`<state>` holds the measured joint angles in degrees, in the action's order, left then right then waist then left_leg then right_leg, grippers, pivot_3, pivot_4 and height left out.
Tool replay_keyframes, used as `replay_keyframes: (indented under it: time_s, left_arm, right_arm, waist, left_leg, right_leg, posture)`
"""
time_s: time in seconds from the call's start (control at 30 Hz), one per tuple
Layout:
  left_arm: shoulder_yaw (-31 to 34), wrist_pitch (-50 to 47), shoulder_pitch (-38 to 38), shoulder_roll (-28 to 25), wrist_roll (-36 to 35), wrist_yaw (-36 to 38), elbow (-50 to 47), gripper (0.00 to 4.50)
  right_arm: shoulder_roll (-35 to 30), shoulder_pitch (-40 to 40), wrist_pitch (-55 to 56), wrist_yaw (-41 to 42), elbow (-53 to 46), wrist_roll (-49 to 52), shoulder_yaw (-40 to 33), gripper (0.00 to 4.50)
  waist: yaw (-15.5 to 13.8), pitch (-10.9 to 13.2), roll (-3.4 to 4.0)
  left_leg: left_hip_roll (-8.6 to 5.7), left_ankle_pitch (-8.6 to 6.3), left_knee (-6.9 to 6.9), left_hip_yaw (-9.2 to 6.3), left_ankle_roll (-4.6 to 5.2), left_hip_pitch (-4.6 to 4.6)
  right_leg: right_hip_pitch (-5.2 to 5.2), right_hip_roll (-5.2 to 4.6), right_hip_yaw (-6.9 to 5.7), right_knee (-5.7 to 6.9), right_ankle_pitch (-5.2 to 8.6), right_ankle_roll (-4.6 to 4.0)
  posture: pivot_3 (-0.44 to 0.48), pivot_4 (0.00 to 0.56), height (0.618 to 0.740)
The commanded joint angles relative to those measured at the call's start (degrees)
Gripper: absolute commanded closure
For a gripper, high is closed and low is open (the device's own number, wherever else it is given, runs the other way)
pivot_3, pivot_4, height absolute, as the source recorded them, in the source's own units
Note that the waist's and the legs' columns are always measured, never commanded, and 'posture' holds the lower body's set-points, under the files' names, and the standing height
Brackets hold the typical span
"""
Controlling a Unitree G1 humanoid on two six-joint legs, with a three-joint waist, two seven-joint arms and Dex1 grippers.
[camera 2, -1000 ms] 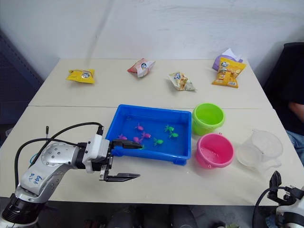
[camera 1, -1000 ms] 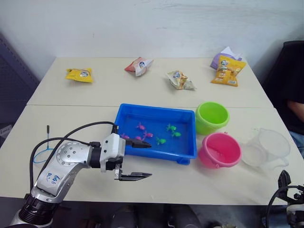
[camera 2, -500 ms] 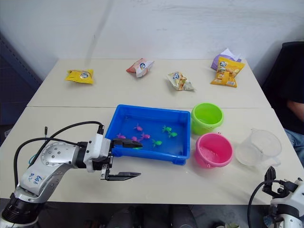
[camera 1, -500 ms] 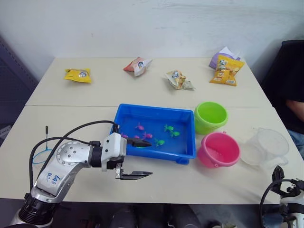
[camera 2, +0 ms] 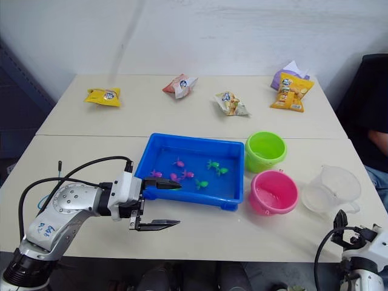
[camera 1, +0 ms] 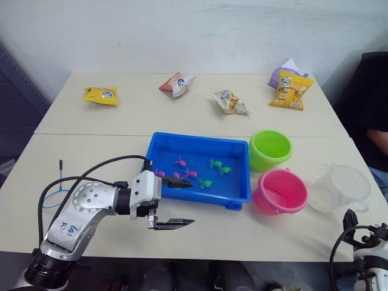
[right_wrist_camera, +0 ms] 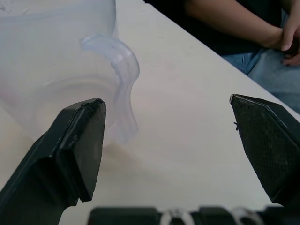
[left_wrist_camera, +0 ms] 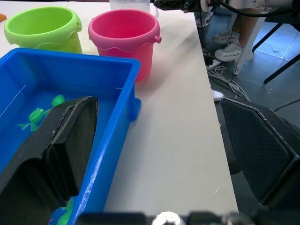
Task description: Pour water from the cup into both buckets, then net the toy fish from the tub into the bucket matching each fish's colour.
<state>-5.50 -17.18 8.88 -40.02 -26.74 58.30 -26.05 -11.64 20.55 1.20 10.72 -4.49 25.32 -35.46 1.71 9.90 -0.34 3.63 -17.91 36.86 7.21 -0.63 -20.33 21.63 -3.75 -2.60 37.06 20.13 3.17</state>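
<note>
The blue tub point(camera 1: 197, 140) sits mid-table holding pink fish point(camera 1: 180, 162) and green fish point(camera 1: 215, 163). Right of it stand the lime green bucket point(camera 1: 270, 150) and the pink bucket point(camera 1: 280, 191). The clear cup point(camera 1: 342, 188) rests further right, its handle point(right_wrist_camera: 117, 70) just ahead of my open right gripper point(right_wrist_camera: 187, 126), which is apart from it. My left gripper point(camera 1: 191, 202) is open at the tub's front left corner, with one finger point(left_wrist_camera: 70, 136) over the tub and the other over the table. The net point(camera 1: 59, 185) lies on the table at the far left.
Several snack packets lie along the far half of the table, such as a yellow one point(camera 1: 100, 95) and one at the back right point(camera 1: 290, 97). A seated person's arm point(camera 1: 377, 140) is beside the table's right edge, close to the cup.
My right gripper has shifted slightly left at the table's front right corner, near the cup. The left arm has stayed almost still.
</note>
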Motion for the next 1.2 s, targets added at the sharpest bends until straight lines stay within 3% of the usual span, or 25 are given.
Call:
replay_keyframes:
  time_s: [0.03,0.53,0.63,0.87,1.2]
  left_arm:
    - [1.1,0.86,0.36,0.27,0.04,-0.46,-0.81,0.03]
    - [1.11,1.14,0.66,0.98,0.87,-2.13,-0.98,0.03]
    - [1.22,1.22,0.57,1.0,1.04,-2.56,-1.13,0.0]
    - [1.54,1.69,0.72,1.04,1.4,-2.99,-0.63,0.0]
    - [0.64,3.76,1.61,3.14,2.59,-3.33,2.04,0.0]
  right_arm:
    - [0.22,-0.62,0.37,-0.84,-0.81,0.42,-0.37,0.0]
    - [-1.04,-11.79,0.65,-8.42,6.35,0.21,-2.45,0.0]
    - [-1.07,-12.98,0.45,-8.01,6.93,0.88,-2.09,0.86]
    - [-1.1,-15.16,-6.56,-8.21,5.04,9.69,-3.65,4.42]
    - [-5.45,-13.05,-12.43,-9.15,-5.36,13.11,-5.47,4.47]
  waist:
    - [0.01,0.0,0.0]
    - [0.13,0.02,0.02]
    - [0.16,0.02,0.02]
    - [0.07,0.02,0.02]
    - [0.03,0.13,0.2]
  left_leg:
    - [0.0,0.0,0.0,0.0,0.01,0.0]
    - [0.01,0.05,-0.01,0.01,-0.09,0.0]
    - [0.01,0.05,-0.01,0.01,-0.09,0.0]
    - [0.02,0.06,-0.03,0.0,-0.1,0.0]
    - [0.02,0.06,-0.1,0.01,-0.1,-0.09]
  right_leg:
    - [0.0,0.0,0.0,0.0,0.0,0.0]
    - [0.01,0.03,0.01,0.0,0.0,0.0]
    - [0.02,0.04,0.01,0.0,0.0,0.0]
    - [0.02,0.06,0.01,-0.02,-0.01,0.01]
    - [0.13,0.08,0.02,-0.07,-0.02,0.03]
  posture:
    - [0.0,0.15,0.739]
    - [0.0,0.15,0.739]
    - [0.0,0.15,0.739]
    - [0.0,0.15,0.739]
    - [0.0,0.15,0.739]
